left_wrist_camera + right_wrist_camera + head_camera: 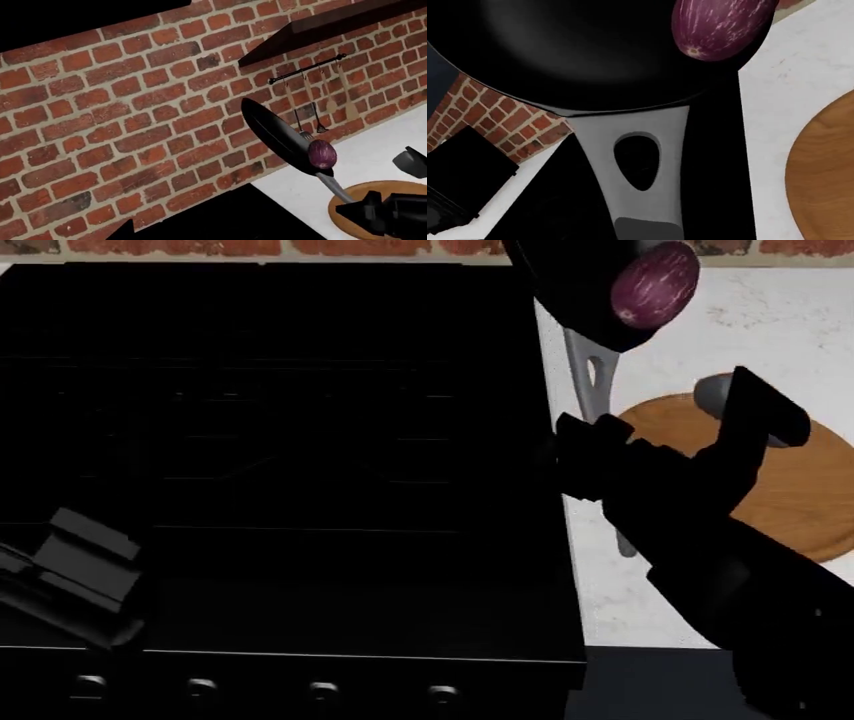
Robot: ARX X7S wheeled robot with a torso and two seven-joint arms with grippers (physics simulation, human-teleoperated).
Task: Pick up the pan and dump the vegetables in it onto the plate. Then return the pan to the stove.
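The right gripper (603,455) pinches the long grey metal handle (639,165) of the round black frying pan (275,134) and holds it up in the air, tipped on its side. It is tipped so the little purple egg-shaped eggplant (654,286) can slide out. The eggplant sits at the pan's low edge, close to falling. The round brown wooden plate (801,490) lies below on the white counter (787,325), ready to catch it. The left gripper (74,575) waits spread open over the big black stove (294,440), out of the way.
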